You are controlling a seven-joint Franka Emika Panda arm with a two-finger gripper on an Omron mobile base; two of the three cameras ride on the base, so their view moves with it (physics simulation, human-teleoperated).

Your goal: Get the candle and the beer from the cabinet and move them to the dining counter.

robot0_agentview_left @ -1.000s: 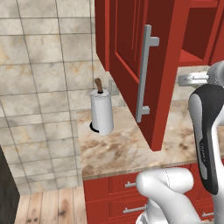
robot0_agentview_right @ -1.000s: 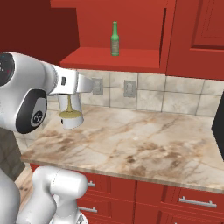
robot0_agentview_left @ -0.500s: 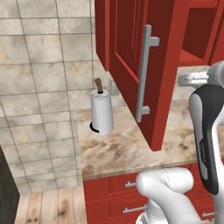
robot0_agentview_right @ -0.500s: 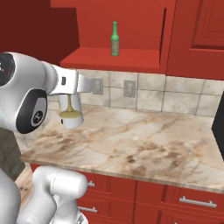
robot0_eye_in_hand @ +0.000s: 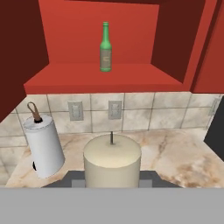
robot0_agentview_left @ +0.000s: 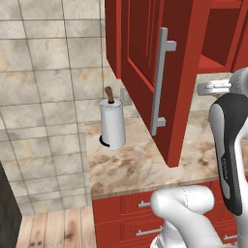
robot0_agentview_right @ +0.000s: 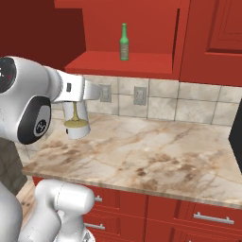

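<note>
The candle (robot0_eye_in_hand: 112, 159) is already out of the cabinet (robot0_agentview_right: 142, 28). In the hand view it stands upright at 6 o'clock, very close to the camera, with its dark wick pointing up, and the hand (robot0_eye_in_hand: 112, 177) sits on both sides of its lower part. In the right base view the brass holder hangs below the wrist, above the marbled counter (robot0_agentview_right: 156, 156) by the wall and free of it. So I judge the hand is closed around the candle and carries it.

The beer (robot0_agentview_right: 124, 42) is not yet taken. It stands upright on the red shelf of the open cabinet, at 12 o'clock in the hand view, well apart from the hand. The cabinet door (robot0_agentview_left: 155, 77) with its long silver handle (robot0_agentview_left: 160, 82) is swung open toward the robot in the left base view.

By my judgement less than half of the task is done: the candle must still go to the dining counter, then the beer must be fetched and carried there too.

The beer has a pale label on its body, but it is too small to read. No brand or writing is readable on the paper towel roll (robot0_agentview_left: 112, 123) at 9 o'clock of the candle, nor on the wall outlets (robot0_eye_in_hand: 114, 109).
</note>
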